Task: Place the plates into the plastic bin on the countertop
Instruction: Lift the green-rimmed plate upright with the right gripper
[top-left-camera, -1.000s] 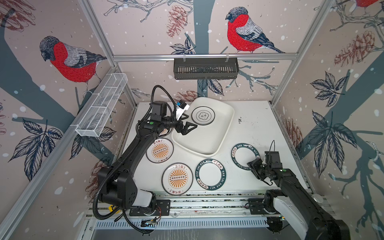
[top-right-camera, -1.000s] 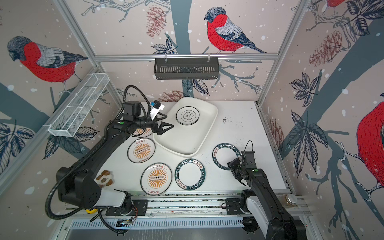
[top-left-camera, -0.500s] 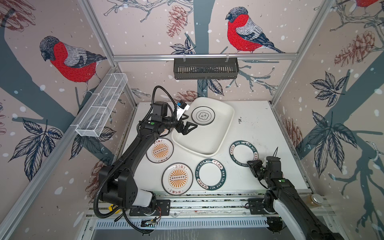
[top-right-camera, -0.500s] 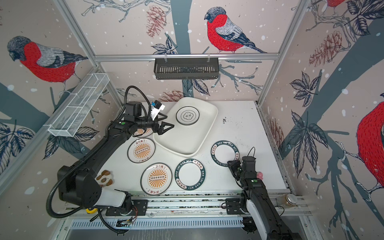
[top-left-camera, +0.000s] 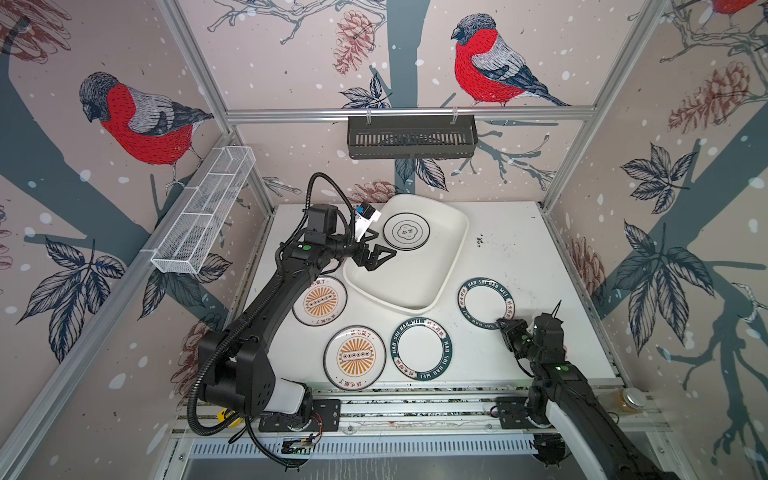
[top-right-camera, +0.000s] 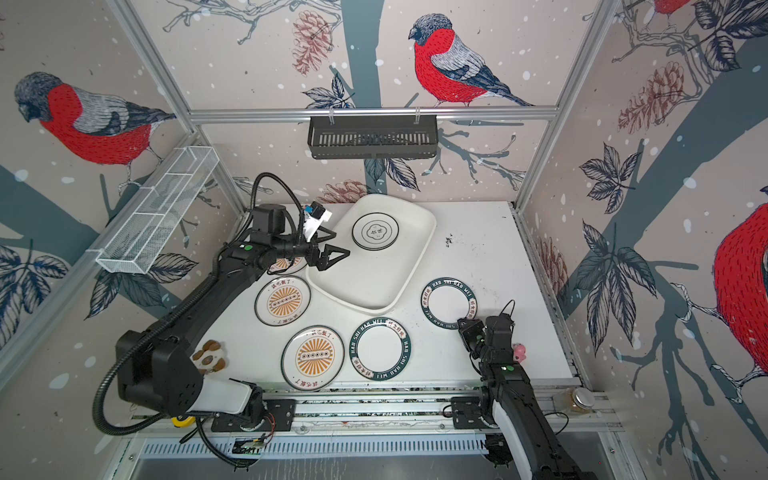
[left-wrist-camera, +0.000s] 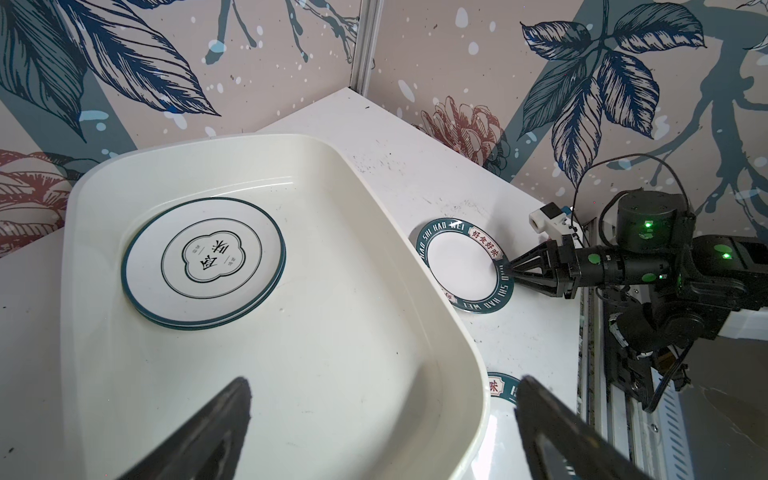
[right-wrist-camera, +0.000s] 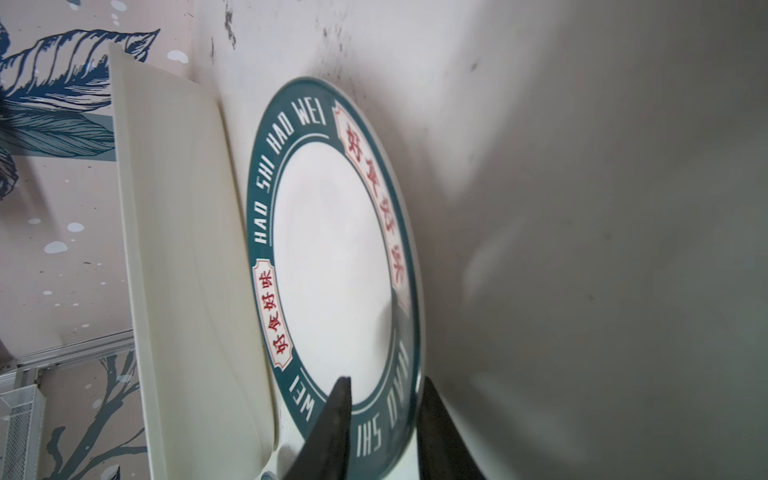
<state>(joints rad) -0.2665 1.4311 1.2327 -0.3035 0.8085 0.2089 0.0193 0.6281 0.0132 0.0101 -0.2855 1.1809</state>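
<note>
**Operator:** Where do my grippers stand?

**Spotter:** Your right gripper (top-left-camera: 501, 323) is to the right of the plastic bin (top-left-camera: 455, 253); it is closing on the rim of a green-banded plate (top-left-camera: 484, 302) on the side that faces away from the bin. One finger (right-wrist-camera: 338, 415) lies over the lettered band and its partner sits at the outer edge; I cannot tell whether the plate has left the countertop (top-left-camera: 519, 249). Your left gripper (top-left-camera: 384, 247) hangs over the bin's left part; its jaws are spread wide and hold nothing.

**Operator:** And the plates?

**Spotter:** Two cloud-centred plates (left-wrist-camera: 203, 262) lie stacked inside the bin, toward its back end; every other plate you can see is outside it. The plate you are closing on is just beside the bin's right side, not touching it; a second green-banded plate (top-left-camera: 422, 348) lies flat in front of the bin, near its front rim. One sunburst plate (top-left-camera: 319, 300) lies just beside the bin's front-left corner; another sunburst plate (top-left-camera: 353, 358) lies farther out in front of the bin, just beside the second green-banded plate. A third sunburst plate (top-right-camera: 286, 265) shows only as an orange sliver under your left arm (top-right-camera: 216, 291), beside the bin's left side.
</note>
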